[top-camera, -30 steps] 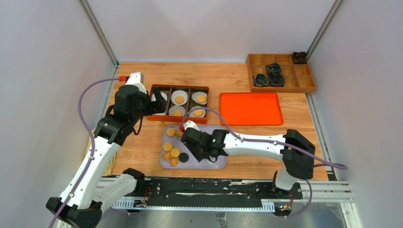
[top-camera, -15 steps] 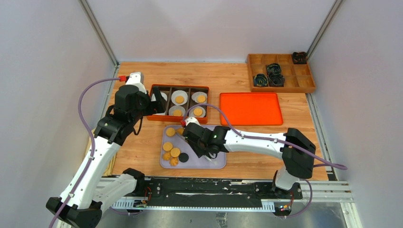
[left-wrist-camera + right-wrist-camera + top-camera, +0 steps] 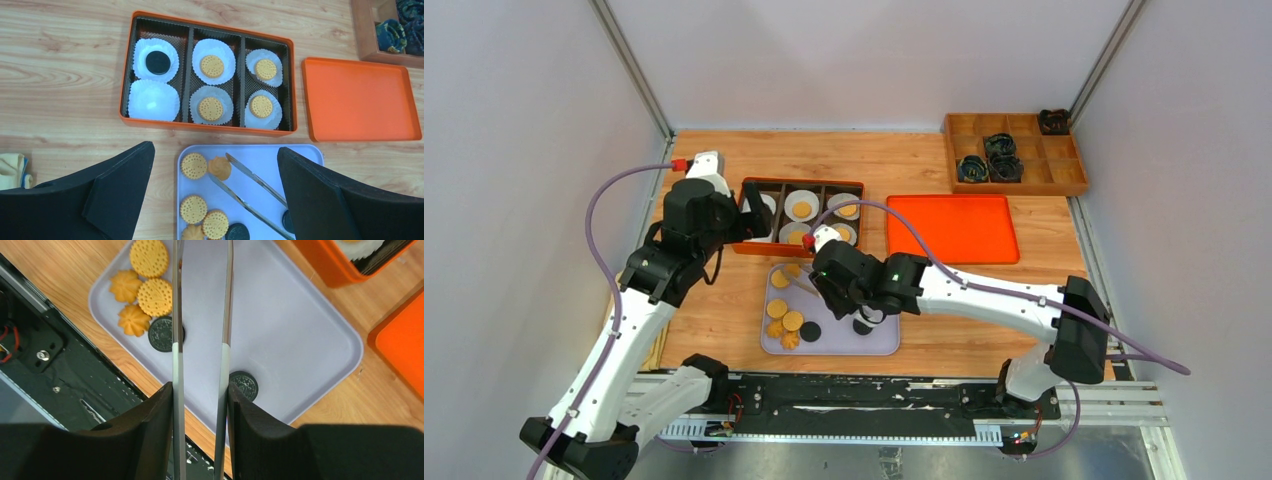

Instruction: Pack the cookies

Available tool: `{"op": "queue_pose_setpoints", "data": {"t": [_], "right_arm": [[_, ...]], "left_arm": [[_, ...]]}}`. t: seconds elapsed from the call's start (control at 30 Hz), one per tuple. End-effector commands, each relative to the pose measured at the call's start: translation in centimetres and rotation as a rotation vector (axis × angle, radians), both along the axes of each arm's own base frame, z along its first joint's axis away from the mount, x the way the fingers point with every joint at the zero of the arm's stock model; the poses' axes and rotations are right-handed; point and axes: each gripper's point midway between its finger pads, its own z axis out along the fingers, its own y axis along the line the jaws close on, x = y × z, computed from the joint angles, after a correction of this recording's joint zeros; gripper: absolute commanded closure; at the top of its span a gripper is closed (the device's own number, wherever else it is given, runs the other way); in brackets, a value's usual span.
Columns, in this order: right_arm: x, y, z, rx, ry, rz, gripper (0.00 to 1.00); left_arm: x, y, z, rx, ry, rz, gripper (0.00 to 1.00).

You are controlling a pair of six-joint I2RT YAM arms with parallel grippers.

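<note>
Nearest, the right tool is clenched on a pair of metal tongs, whose tips stand apart over the lavender tray. Loose cookies cluster at the tray's left side, with two black ones nearer its front edge. Just beyond, the left tool hangs released above the tabletop. Farther on, the orange box holds five more cookies in paper cups, and one cup sits empty. An orange lid lies to the box's right.
</note>
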Motion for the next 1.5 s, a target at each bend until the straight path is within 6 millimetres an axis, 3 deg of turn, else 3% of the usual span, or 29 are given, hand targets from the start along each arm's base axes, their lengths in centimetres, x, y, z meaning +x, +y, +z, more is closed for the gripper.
{"op": "queue_pose_setpoints", "data": {"t": [0.0, 0.3, 0.67, 0.87, 1.1, 1.17, 1.33, 1.47], "right_arm": [[1.7, 0.5, 3.7, 0.044, -0.097, -0.007, 0.94], [6.4, 4.8, 5.0, 0.04, -0.173, 0.018, 0.95], [10.7, 8.9, 3.4, 0.063, -0.144, 0.037, 0.95], [12.1, 10.4, 2.8, 0.081, -0.125, 0.046, 0.95], [12.3, 11.4, 0.8, 0.07, -0.085, 0.063, 0.95], [12.4, 11.5, 0.5, 0.063, -0.086, 0.061, 0.91], [12.7, 11.4, 0.2, 0.053, -0.091, 0.053, 0.67], [12.9, 11.4, 0.0, 0.047, -0.093, 0.047, 0.57]], "left_arm": [[-0.2, 0.8, 2.2, 0.002, -0.043, 0.033, 0.0], [-0.5, 1.8, 4.1, 0.021, -0.076, 0.069, 0.0], [-1.2, 3.0, 4.1, 0.061, -0.083, 0.099, 0.0], [-1.3, 3.1, 3.6, 0.072, -0.074, 0.102, 0.0], [-1.4, 3.4, 3.6, 0.082, -0.079, 0.104, 0.0], [-1.5, 3.4, 3.7, 0.083, -0.083, 0.103, 0.0], [-1.5, 3.4, 3.6, 0.09, -0.08, 0.1, 0.0], [-1.5, 3.1, 3.3, 0.09, -0.073, 0.079, 0.0]]}}
